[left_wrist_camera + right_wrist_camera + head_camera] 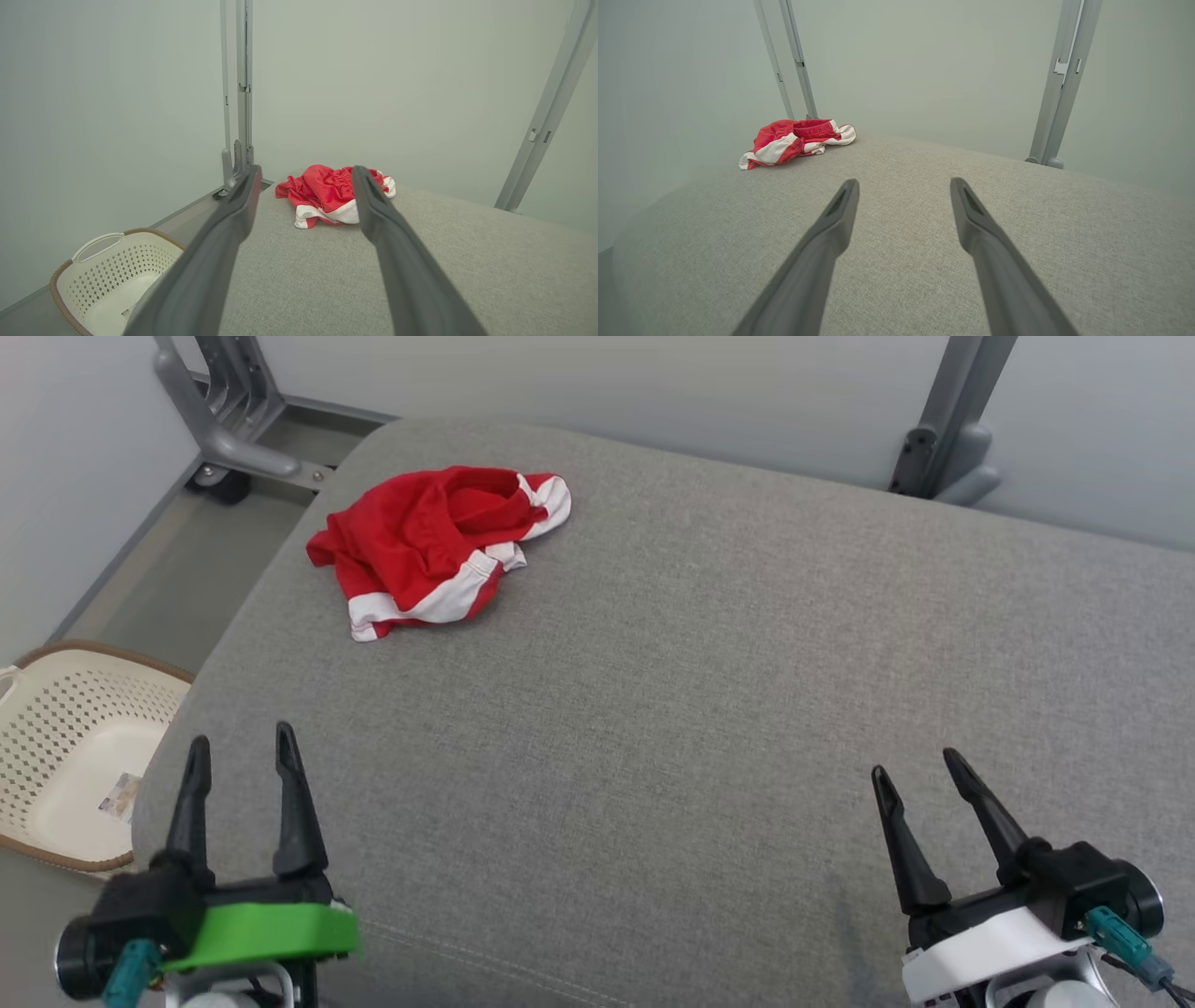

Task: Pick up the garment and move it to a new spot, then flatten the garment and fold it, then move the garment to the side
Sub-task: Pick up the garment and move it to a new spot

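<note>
- The red-and-white garment [434, 549] lay crumpled near the table's [653, 709] far left corner, so the pickup had seemingly not begun.
- The left tool [241, 737] hovered spread wide over the table's near left edge, empty, probably readied for the reach.
- The right tool [915, 763] hovered equally wide at the table's near right, also empty.
</note>
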Controlling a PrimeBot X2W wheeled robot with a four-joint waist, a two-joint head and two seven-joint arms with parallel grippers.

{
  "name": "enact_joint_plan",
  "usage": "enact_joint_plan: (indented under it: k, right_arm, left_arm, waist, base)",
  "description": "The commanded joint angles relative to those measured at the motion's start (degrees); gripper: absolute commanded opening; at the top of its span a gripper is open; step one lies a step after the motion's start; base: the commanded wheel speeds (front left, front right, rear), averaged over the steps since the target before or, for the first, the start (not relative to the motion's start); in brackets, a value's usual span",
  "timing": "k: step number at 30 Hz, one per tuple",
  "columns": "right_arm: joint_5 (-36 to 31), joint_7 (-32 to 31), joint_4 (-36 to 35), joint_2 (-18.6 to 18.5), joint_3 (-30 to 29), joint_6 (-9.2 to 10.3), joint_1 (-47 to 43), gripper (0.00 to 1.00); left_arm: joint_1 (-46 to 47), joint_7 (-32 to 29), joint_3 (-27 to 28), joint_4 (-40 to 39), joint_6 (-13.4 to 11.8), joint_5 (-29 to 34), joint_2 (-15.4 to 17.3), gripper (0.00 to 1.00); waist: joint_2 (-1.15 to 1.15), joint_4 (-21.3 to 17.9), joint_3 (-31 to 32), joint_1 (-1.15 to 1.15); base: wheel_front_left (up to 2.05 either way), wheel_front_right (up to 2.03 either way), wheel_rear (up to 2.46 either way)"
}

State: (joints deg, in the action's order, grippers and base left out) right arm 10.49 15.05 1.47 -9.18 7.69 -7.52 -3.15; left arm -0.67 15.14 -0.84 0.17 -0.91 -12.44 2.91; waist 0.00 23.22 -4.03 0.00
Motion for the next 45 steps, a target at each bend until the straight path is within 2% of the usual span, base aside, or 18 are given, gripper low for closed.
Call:
enact_joint_plan:
  k: [1,11,16,20,26,30,35,40,45]
  right_arm:
    - [-0.09,0.12,-0.3,-0.74,0.03,0.07,1.26,1.0]
    - [-0.65,0.12,-0.56,-4.15,0.66,0.08,6.23,1.0]
    - [-0.48,0.12,-0.96,-6.11,0.74,0.08,8.36,1.0]
    - [-0.3,0.12,-1.12,-7.74,0.93,0.08,9.6,1.0]
    - [-0.34,0.12,-1.35,-9.49,1.41,0.08,11.01,1.0]
    - [-0.19,0.12,-1.36,-10.27,1.61,0.08,11.48,1.0]
    - [0.53,0.12,-1.72,-10.93,2.14,0.07,11.89,1.0]
    - [0.81,0.12,-1.66,-11.52,3.02,0.07,12.97,1.0]
    - [1.25,0.12,-1.65,-12.02,3.43,0.08,13.52,1.0]
  left_arm:
    - [2.65,0.0,0.6,0.75,0.59,-1.04,0.01,1.0]
    - [17.9,-0.01,4.81,9.41,5.08,-3.81,0.01,1.0]
    - [26.68,-0.01,6.92,16.07,7.18,-2.67,0.03,1.0]
    - [33.56,-0.01,7.59,22.79,8.03,-4.03,0.09,1.0]
    - [45.34,0.0,7.1,39.18,8.43,-7.76,1.28,1.0]
    - [52.27,-0.66,6.73,50.0,8.41,-9.28,1.75,1.0]
    - [59.56,-3.22,6.14,60.75,5.72,-9.03,2.06,1.0]
    - [64.13,-5.34,5.97,68.08,3.54,-9.33,2.22,1.0]
    - [66.17,-7.61,5.85,71.69,0.83,-9.52,2.4,1.0]
  waist:
    - [0.0,-1.87,-3.82,0.0]
    - [0.0,-4.58,-11.92,0.0]
    - [0.0,-5.7,-15.74,0.0]
    - [0.0,-6.35,-18.37,0.0]
    - [0.0,-7.5,-21.24,0.0]
    - [0.0,-7.81,-22.54,0.0]
    - [0.0,-8.23,-24.15,0.0]
    - [0.0,-8.6,-25.67,0.0]
    - [0.0,-8.77,-26.92,0.0]
  base:
    - [0.0,0.0,0.0]
    - [0.0,0.0,0.0]
    - [0.0,0.0,0.0]
    - [0.0,0.0,0.0]
    - [0.0,0.0,0.0]
    - [0.0,0.0,0.0]
    - [0.0,0.0,0.0]
    - [0.0,0.0,0.0]
    - [0.0,0.0,0.0]
